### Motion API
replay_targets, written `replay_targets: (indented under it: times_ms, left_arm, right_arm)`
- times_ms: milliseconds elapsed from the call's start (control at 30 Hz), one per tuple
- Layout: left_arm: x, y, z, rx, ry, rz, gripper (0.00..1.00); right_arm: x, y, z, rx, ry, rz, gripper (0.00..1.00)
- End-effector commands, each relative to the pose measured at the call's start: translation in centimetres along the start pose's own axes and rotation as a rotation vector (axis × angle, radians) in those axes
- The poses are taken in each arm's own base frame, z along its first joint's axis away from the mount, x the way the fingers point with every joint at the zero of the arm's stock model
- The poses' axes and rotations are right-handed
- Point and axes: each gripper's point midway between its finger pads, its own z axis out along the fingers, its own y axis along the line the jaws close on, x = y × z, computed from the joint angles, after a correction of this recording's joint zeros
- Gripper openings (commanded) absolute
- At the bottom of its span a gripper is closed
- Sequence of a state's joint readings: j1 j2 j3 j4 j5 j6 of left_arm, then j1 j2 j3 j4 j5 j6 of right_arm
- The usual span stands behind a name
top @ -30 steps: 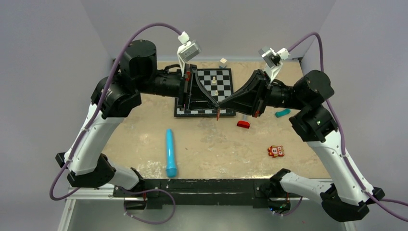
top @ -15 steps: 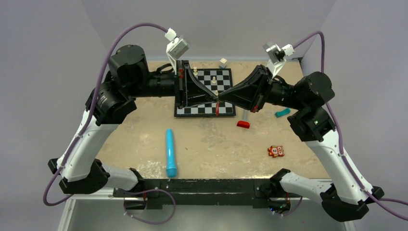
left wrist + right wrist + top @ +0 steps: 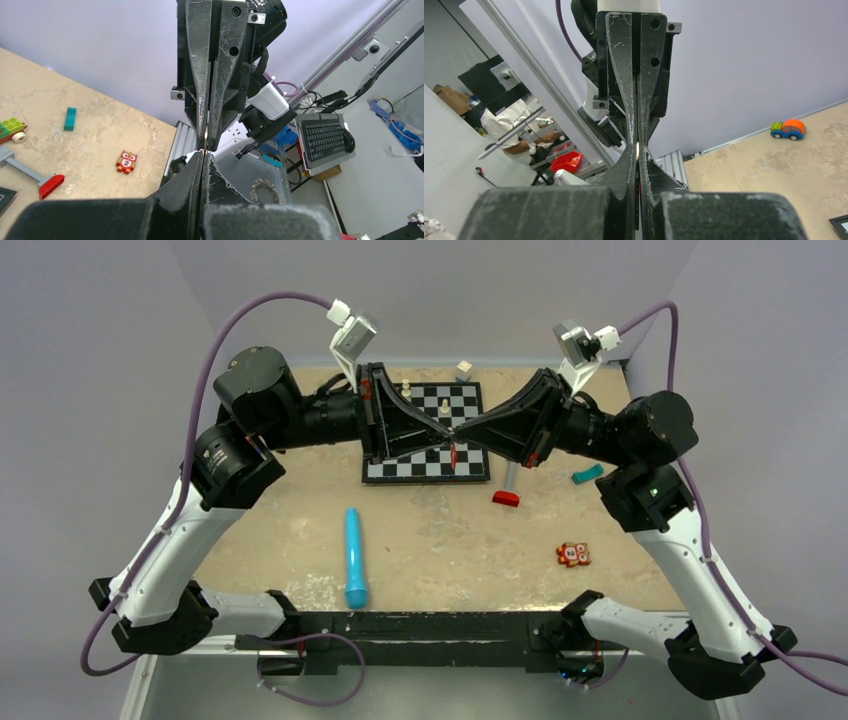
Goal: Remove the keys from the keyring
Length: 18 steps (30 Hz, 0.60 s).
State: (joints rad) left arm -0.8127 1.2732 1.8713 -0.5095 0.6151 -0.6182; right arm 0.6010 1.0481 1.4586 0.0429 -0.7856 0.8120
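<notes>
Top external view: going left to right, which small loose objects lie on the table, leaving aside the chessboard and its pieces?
Blue cylinder → white cube → red block-headed toy → red owl toy with white eyes. The teal block overlaps the owl toy's span, so it is left out of the order.

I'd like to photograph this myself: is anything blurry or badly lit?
Top view: soft, even light, no glare, sharp throughout. Left wrist view: the left tool, up close, looks blurred. Right wrist view: the right tool is likewise soft; scratches on the facing one are crisp.
</notes>
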Motion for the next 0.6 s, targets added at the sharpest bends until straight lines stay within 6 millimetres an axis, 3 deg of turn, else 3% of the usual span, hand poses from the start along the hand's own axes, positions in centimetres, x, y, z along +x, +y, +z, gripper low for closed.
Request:
replay_targets:
  times_ms: [0,567]
  left_arm:
    - [-1.9,0.0,0.4,-0.005,-0.098,-0.006,0.0]
    - [-3.1,1.0,0.7,-0.053,-0.173,-0.016,0.0]
  right_arm:
    - [-1.4,1.2,0.2,-0.048,-0.062,-0.022,0.0]
    - [-2.2,1.1,0.8,-0.068,-0.095,-0.011,0.0]
